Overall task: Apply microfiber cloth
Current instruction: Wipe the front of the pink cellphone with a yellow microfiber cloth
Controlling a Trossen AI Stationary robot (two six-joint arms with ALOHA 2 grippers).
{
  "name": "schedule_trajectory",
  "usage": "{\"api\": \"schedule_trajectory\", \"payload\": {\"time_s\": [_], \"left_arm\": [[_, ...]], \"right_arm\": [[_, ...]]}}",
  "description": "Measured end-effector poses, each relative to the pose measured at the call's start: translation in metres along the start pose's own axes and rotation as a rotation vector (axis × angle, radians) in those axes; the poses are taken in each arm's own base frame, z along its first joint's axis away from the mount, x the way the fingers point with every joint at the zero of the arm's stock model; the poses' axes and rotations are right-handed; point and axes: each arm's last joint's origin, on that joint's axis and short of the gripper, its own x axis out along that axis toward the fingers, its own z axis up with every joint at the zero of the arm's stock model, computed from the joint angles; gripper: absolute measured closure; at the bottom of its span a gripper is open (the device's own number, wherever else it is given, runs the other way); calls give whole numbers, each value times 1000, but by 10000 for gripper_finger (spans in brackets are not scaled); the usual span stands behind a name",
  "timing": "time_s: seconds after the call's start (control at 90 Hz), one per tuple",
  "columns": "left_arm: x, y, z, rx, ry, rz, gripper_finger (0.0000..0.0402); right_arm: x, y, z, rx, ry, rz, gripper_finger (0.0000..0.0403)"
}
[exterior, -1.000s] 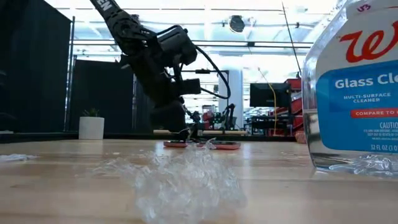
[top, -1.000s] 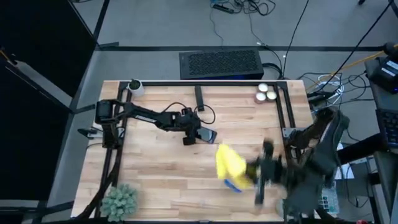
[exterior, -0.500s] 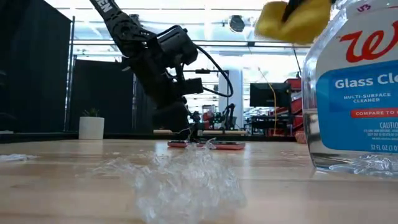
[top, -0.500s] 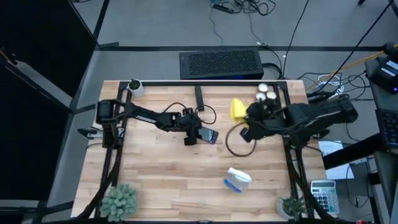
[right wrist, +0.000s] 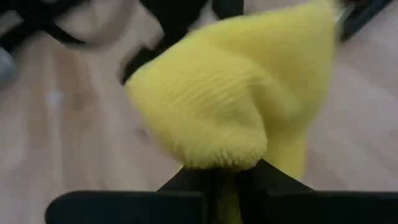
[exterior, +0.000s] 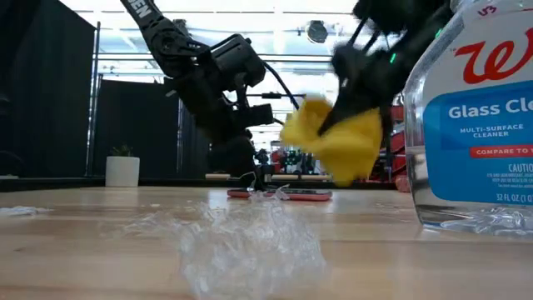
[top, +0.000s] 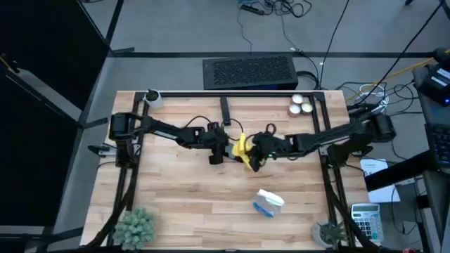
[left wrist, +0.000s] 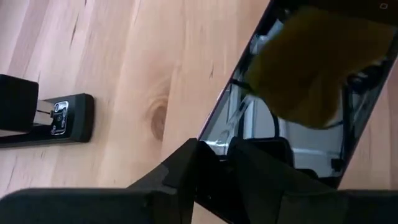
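Observation:
The yellow microfiber cloth (top: 242, 148) hangs bunched from my right gripper (top: 256, 152) at the table's middle, just over the black phone (exterior: 283, 194). In the low view the cloth (exterior: 337, 143) ends a little above the phone; whether they touch I cannot tell. The phone lies flat on the wood, and its glossy screen (left wrist: 292, 118) mirrors the cloth. My left gripper (top: 216, 152) is shut on the phone's left end. My left gripper presses down on the phone with its two fingers closed, coming slanting down from the table's left. The phone stays flat on the table. My right gripper pinches a gathered fold of the cloth (right wrist: 231, 163) between its fingers, coming from the table's right. The cloth bulges past the fingertips and hangs slack, clear of the table.
A clear spray bottle (top: 269, 203) with a blue label lies near the front right, close to the low camera (exterior: 479, 117). Crumpled clear plastic (exterior: 241, 237) lies in front. A black bar (top: 225, 110) and round white items (top: 300, 105) sit at the far side.
My right gripper has swung with the cloth from beside the spray bottle at the near right, up toward the far edge, then down and left to the phone. The cloth has come clear of the table and now hangs at the phone.

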Motion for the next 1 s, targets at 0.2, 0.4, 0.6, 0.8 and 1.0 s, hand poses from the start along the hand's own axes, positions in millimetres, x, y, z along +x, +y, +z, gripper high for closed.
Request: {"api": "schedule_trajectory", "payload": {"time_s": [0.2,0.4,0.6,0.8,1.0], "left_arm": [[0,0,0,-8,-4,-8,309],[0,0,0,-9,-5,-15,309],[1,-1,-2,-9,-10,-19,309],[2,1,-12,-18,10,-19,309],[3,3,-14,-22,12,-17,309]], "right_arm": [[43,-9,7,-67,-8,-13,387],[72,-23,19,-82,1,-35,387],[77,-30,9,-50,125,-89,387],[53,-21,1,-80,260,-125,387],[19,-18,10,-69,271,-144,387]]}}
